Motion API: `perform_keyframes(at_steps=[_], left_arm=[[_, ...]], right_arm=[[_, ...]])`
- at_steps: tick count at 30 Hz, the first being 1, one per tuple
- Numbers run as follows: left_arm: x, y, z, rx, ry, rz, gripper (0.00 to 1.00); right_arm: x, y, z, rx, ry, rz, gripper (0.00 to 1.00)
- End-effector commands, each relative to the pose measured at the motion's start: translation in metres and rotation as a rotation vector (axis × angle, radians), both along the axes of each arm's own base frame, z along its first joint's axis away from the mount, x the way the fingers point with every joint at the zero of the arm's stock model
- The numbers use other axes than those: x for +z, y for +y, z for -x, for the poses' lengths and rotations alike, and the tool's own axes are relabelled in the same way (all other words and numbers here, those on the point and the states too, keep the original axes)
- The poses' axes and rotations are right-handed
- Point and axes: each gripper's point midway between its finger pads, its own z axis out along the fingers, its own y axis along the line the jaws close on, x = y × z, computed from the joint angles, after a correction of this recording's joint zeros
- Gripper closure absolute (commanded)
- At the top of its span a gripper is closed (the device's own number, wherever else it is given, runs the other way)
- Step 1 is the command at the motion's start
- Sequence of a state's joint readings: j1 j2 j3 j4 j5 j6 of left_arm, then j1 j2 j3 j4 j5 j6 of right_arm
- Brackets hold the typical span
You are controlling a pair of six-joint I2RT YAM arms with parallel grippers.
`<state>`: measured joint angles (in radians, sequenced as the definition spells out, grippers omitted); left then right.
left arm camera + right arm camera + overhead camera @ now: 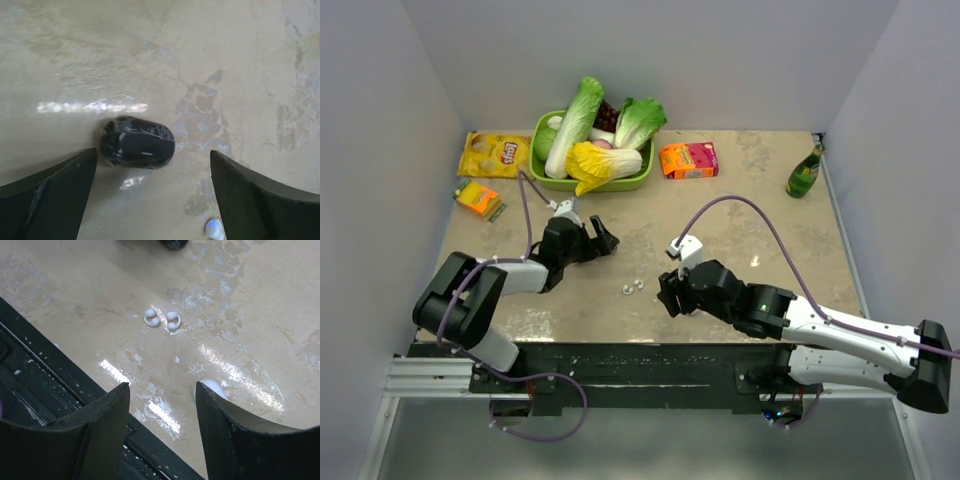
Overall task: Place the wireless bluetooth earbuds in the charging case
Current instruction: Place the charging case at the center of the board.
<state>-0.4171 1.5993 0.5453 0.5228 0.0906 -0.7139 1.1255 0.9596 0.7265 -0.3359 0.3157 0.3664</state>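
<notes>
The two white earbuds [151, 317] [173, 321] lie side by side on the beige table, ahead of my right gripper [162, 385]; from above the earbuds [633, 288] sit between both arms. The right gripper [667, 292] is open and holds nothing. A smooth white rounded thing [212, 386], probably the charging case, peeks out behind its right finger. My left gripper [153, 152] [603, 240] is wide open over a small black oval object [137, 141] lying free near its left finger. A tiny white spot with a blue glint [214, 227] sits by its right finger; I cannot tell what it is.
At the back stand a green basket [635, 181] of vegetables, a yellow chip bag [495, 154], an orange packet [480, 199], a pink-orange box [688, 159] and a green bottle [805, 172]. White walls enclose three sides. A black rail [45, 385] runs along the near edge.
</notes>
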Motion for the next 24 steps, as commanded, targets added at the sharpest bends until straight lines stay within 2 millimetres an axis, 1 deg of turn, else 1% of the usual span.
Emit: perform_keyframes(at_steps=[1,3,4,5,6,7,8,9,10,11,12,13,15,16,17,18,19,20,21,22,23,24], left_arm=[[-0.016,0.04,0.019,0.107,0.076,-0.065,0.0],[-0.013,0.047,0.021,0.127,0.072,-0.077,0.0],[-0.003,0.047,0.02,0.126,0.051,-0.077,0.0],[-0.004,0.056,0.022,0.159,0.057,-0.109,0.0],[-0.001,0.059,0.023,0.167,0.05,-0.122,0.0],[0.013,0.061,0.022,0.183,0.019,-0.117,0.0],[0.017,0.067,0.024,0.215,0.008,-0.132,0.0],[0.024,0.063,0.027,0.216,-0.017,-0.134,0.0],[0.041,0.063,0.03,0.234,-0.068,-0.113,0.0],[0.046,0.069,0.032,0.281,-0.091,-0.124,0.0],[0.05,0.068,0.035,0.288,-0.101,-0.108,0.0],[0.058,0.066,0.039,0.3,-0.107,-0.055,0.0],[0.063,0.062,0.044,0.296,-0.117,0.007,0.0],[0.058,0.062,0.055,0.306,-0.113,0.067,0.0],[0.08,0.047,0.054,0.239,-0.205,0.176,0.0],[0.083,0.046,0.059,0.233,-0.232,0.223,0.0],[0.077,0.046,0.069,0.248,-0.213,0.299,0.0],[0.091,0.04,0.07,0.226,-0.258,0.356,0.0],[0.103,0.027,0.072,0.19,-0.266,0.369,0.0],[0.102,0.023,0.068,0.194,-0.262,0.31,0.0],[0.089,0.016,0.072,0.173,-0.208,0.225,0.0],[0.115,-0.013,0.074,0.108,-0.229,0.212,0.0]], right_arm=[[0.005,-0.001,-0.004,-0.03,-0.016,-0.015,0.41],[0.007,-0.003,-0.005,-0.041,-0.022,-0.017,0.41],[0.009,-0.005,-0.007,-0.053,-0.026,-0.02,0.41],[0.009,-0.009,-0.01,-0.083,-0.037,-0.014,0.41],[0.012,-0.013,-0.013,-0.116,-0.044,-0.029,0.41],[0.012,-0.018,-0.017,-0.158,-0.054,-0.031,0.41],[0.01,-0.027,-0.024,-0.22,-0.078,-0.022,0.4],[0.011,-0.031,-0.026,-0.256,-0.083,-0.037,0.35],[0.014,-0.036,-0.028,-0.288,-0.09,-0.06,0.27],[0.009,-0.039,-0.029,-0.311,-0.09,-0.073,0.16],[0.008,-0.041,-0.03,-0.323,-0.085,-0.092,0.07],[0.009,-0.04,-0.029,-0.314,-0.086,-0.106,0.05],[0.005,-0.039,-0.029,-0.318,-0.075,-0.114,0.05],[0.003,-0.042,-0.031,-0.339,-0.076,-0.113,0.05],[0.002,-0.046,-0.032,-0.356,-0.077,-0.112,0.05],[0.003,-0.049,-0.033,-0.381,-0.078,-0.125,0.06],[0.001,-0.057,-0.036,-0.427,-0.096,-0.121,0.06],[0.004,-0.065,-0.036,-0.455,-0.105,-0.139,0.06],[0.007,-0.069,-0.036,-0.485,-0.105,-0.168,0.05],[0.006,-0.076,-0.037,-0.508,-0.114,-0.172,0.03],[0.008,-0.079,-0.036,-0.52,-0.118,-0.194,0.02],[0.015,-0.083,-0.035,-0.529,-0.124,-0.24,0.02]])
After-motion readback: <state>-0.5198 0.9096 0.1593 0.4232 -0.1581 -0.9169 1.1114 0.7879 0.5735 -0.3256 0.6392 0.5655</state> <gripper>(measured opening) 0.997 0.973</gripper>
